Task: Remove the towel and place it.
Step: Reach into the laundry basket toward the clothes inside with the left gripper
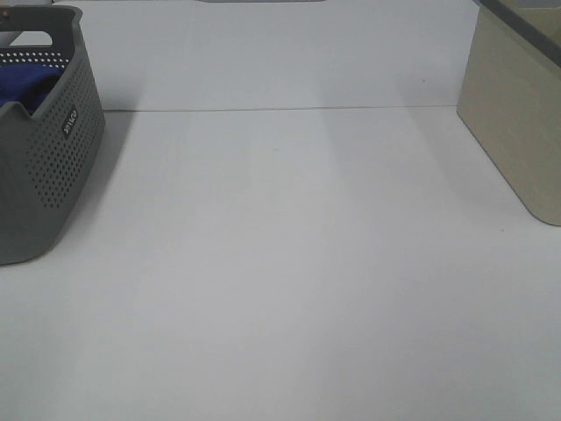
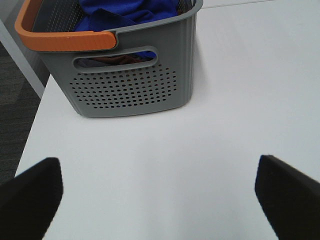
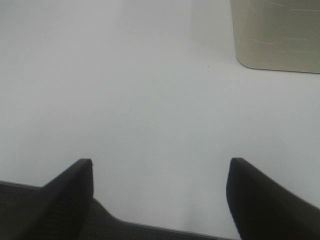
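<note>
Left gripper (image 2: 160, 200): nearest the lens, its two dark fingers are spread wide with nothing between them. It hangs over the bare table (image 2: 225, 100), short of the basket.
Right gripper (image 3: 165, 200): also splayed and empty. It sits over the table's near edge, and the beige bin (image 3: 275, 35) is well ahead.
High view: neither arm shows in it.
Basket (image 2: 125, 90): grey with perforated walls and an orange handle rim. It stands at the table's left side.
Towel (image 2: 130, 12): royal blue, bunched inside the basket in folds that heap up to about the rim. No tag is visible.
Handling, my read: soft, limp and light, so it will sag and trail when lifted. It is not fragile, and the plush pile should grip well.
Where to pinch: a raised fold at the top of the heap (easiest for the left gripper, the closer of the two).
Risk: trailing cloth could catch on the rim or the handle slot and tug the basket along.
</note>
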Controlling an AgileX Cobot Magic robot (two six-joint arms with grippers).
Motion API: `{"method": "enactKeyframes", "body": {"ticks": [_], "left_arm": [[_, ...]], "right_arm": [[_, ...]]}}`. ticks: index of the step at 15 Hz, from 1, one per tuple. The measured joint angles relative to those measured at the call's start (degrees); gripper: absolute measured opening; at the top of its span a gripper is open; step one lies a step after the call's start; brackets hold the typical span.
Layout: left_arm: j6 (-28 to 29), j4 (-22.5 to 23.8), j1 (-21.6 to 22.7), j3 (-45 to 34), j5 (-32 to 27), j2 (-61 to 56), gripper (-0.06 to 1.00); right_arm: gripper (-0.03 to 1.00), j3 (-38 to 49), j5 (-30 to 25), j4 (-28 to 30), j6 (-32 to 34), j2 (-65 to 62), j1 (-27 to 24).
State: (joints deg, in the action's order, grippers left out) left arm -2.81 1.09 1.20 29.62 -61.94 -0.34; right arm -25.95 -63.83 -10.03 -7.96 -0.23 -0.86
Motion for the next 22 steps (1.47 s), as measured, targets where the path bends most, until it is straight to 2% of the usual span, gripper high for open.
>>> {"method": "enactKeyframes", "body": {"ticks": [22], "left_arm": [[-1.26, -1.09, 0.0, 0.0, 0.0, 0.0, 0.99]], "right_arm": [[0.73, 0.0, 0.0, 0.0, 0.0, 0.0, 0.0]]}}
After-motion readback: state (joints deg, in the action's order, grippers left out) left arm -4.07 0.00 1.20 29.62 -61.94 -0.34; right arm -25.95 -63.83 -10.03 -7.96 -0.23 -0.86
